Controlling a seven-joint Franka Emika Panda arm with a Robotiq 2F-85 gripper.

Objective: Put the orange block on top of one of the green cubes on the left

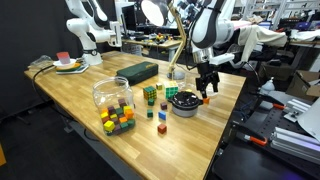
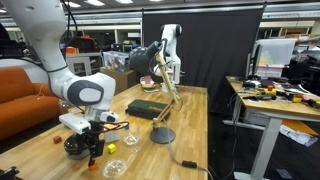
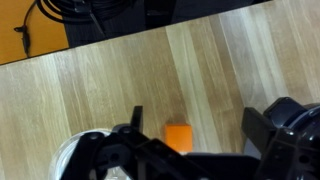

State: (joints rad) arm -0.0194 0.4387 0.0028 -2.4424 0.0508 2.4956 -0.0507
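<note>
The orange block (image 3: 178, 136) lies on the wooden table between my gripper's fingers in the wrist view, nearer one finger. In an exterior view it shows just under the gripper (image 1: 207, 99). My gripper (image 3: 195, 135) is open and hangs low over the block, touching nothing; it also shows in both exterior views (image 1: 207, 90) (image 2: 92, 143). Small green cubes (image 1: 148, 93) (image 1: 170, 91) stand near the table's middle, beyond the dark bowl (image 1: 183, 102) from the gripper.
A multicoloured cube cluster (image 1: 118, 121) and a clear jar (image 1: 112, 93) stand near the table's front edge. A dark green flat box (image 1: 138, 71) lies further back. A desk lamp (image 1: 172, 40) leans over the table. The table's edge (image 1: 235, 100) is close to the gripper.
</note>
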